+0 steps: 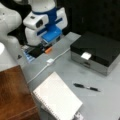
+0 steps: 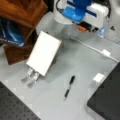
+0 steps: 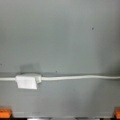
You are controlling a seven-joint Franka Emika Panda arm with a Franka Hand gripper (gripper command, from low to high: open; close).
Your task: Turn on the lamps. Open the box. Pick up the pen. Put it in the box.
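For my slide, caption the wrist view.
White cable and its plug cross the grey table; orange tips at bottom corners.

We see a flat grey table (image 1: 100, 100) carrying everything. On it, in both front views, rests a wide flat rectangular box with a black lid and grey lower body (image 1: 96, 51), lid shut, a small white tab on its front. A thin black pen (image 1: 86, 87) lies flat on the bare surface, apart from the box. A white spiral-bound notepad (image 1: 57, 98) lies near the table's edge beside a brown wooden block (image 1: 13, 95). A thin white cable with a small white rectangular plug (image 1: 50, 61) runs across the table.
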